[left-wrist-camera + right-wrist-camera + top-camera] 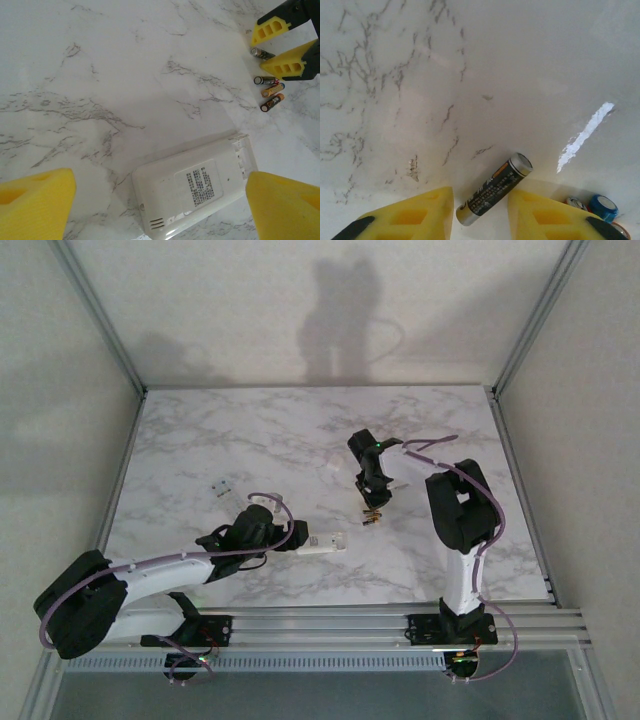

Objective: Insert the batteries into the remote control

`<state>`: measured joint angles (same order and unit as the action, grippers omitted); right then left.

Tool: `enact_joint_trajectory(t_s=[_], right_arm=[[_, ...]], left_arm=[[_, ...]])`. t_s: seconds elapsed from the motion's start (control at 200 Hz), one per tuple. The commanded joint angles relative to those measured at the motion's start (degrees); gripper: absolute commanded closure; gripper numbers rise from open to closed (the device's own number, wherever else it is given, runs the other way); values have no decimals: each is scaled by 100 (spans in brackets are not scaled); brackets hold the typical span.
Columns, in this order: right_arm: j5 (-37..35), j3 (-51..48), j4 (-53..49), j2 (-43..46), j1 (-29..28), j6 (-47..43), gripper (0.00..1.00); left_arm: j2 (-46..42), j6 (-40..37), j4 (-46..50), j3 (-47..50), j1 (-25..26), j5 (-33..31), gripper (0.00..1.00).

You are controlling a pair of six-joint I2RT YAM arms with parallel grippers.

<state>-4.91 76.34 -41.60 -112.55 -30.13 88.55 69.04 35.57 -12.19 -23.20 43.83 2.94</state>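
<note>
Top external view gives the marble counter (300, 430) as the widest thing, with both arms reaching in over its middle. The remote control (190, 187) lies flat near the centre of the counter, back up, its printed label showing and the battery bay (242, 155) at one end uncovered. It looks like a light, stiff plastic shell with a smooth skin, so it would likely skid on the polished stone if pushed from one side. The long edges of the body, clear of the bay, look the safest place to pinch it. The left fingers (35, 205) stand wide apart, one on each side of the remote control, holding nothing; whether either one brushes the case cannot be told. The right fingers (545, 215) stand much closer together, low at the counter around one battery (495, 187) that lies askew between them; whether they clamp it cannot be told. The other batteries (272, 91) lie loose just beside it, near the remote's open end. They look small, hard, round and slick, apt to roll, so each wants a grip across its middle.
</note>
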Motion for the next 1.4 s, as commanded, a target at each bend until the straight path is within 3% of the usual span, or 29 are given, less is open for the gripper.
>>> enact_joint_trajectory(t_s=[0.0,0.205,0.305,0.391,0.516,0.601,0.681,0.791,0.891,1.242,1.397], right_arm=[[-239,25,38,-155,77,-182,72],[-309,-160,152,-22,108,-482,89],[-330,-241,418,218,126,-1112,100],[-399,-249,610,531,72,-2130,100],[-353,-541,758,1234,-118,-4413,100],[567,-1055,914,1980,-254,-5796,100],[1499,-1660,1000,2710,-392,-6434,100],[2573,-2502,1301,3520,-484,-6586,96],[3018,-2901,1384,3835,-595,-6548,95],[3265,-3173,2103,3095,-1199,-6361,96],[3047,-2974,2149,2497,-1237,-6200,96]], left_arm=[[-128,-41,-81,78,12,-187,12],[-213,35,-13,70,22,-183,12],[-287,177,68,23,20,-129,12],[-370,373,232,-42,21,-85,12],[-508,764,676,-157,18,-186,12],[-591,927,982,-247,20,-184,9],[-669,999,1091,-270,16,-63,8],[-692,1173,977,-231,20,270,8],[-592,1436,829,-185,20,417,12],[236,1696,408,-342,314,581,19],[653,1709,242,-480,449,615,24]])
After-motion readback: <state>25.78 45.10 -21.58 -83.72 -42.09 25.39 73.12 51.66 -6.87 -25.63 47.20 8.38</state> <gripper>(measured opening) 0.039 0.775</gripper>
